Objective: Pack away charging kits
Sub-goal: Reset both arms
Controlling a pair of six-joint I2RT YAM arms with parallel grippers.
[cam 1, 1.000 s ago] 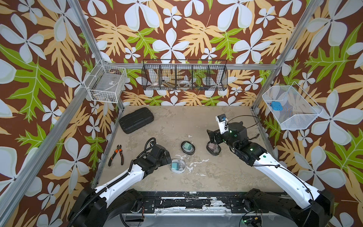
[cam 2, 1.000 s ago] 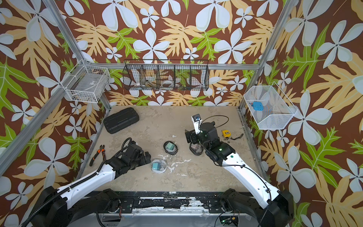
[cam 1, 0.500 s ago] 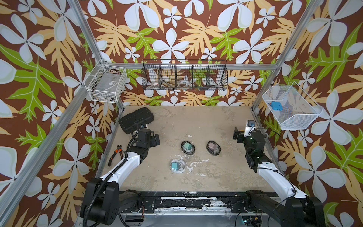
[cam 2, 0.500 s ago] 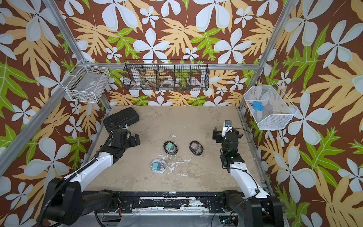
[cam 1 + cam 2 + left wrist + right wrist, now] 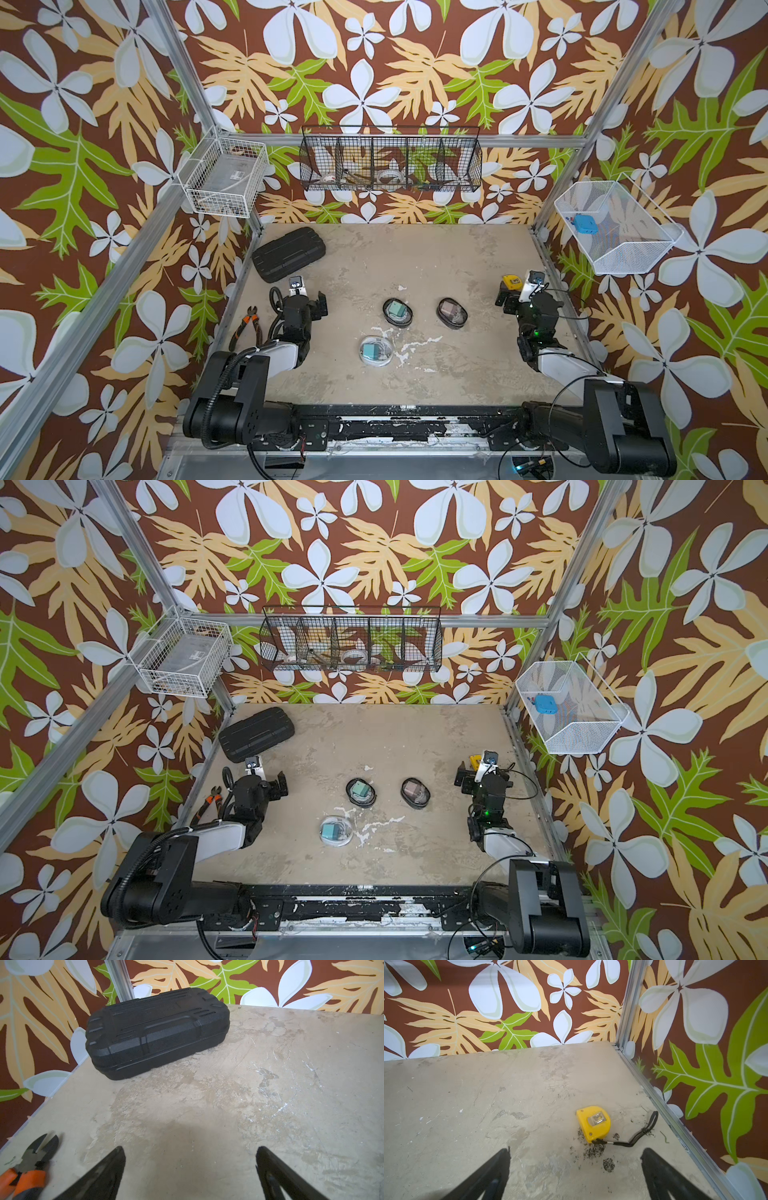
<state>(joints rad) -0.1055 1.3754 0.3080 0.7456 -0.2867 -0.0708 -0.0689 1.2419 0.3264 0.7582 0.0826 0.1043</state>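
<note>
Both arms have drawn back from the middle of the table (image 5: 415,257), where they were reaching a second ago, and now sit folded at its two sides. The left gripper (image 5: 190,1150) hangs over bare table with its jaws spread wide and nothing between them. The right gripper (image 5: 575,1150) is likewise spread and empty.

On the walls hang a black wire rack (image 5: 390,183), a white wire basket (image 5: 224,183) and a white mesh basket (image 5: 623,257) (a blue block (image 5: 584,223) lies in this last one). The black case (image 5: 289,253) lies shut in the far left corner, just ahead of the left gripper.

The three pouches lie in the middle of the table, well apart from both grippers. Two are black-rimmed and lie side by side: the mint-plug pouch (image 5: 397,312) and the pink-plug pouch (image 5: 452,313). The clear pouch (image 5: 375,351) lies nearer the robot, with a teal plug (image 5: 371,353) showing in it. Whether any pouch is zipped I cannot tell.

Pliers (image 5: 245,328) with orange handles lie by the left edge. A yellow tape measure (image 5: 592,1123) lies just ahead of the right gripper, its black strap trailing toward the right wall.
</note>
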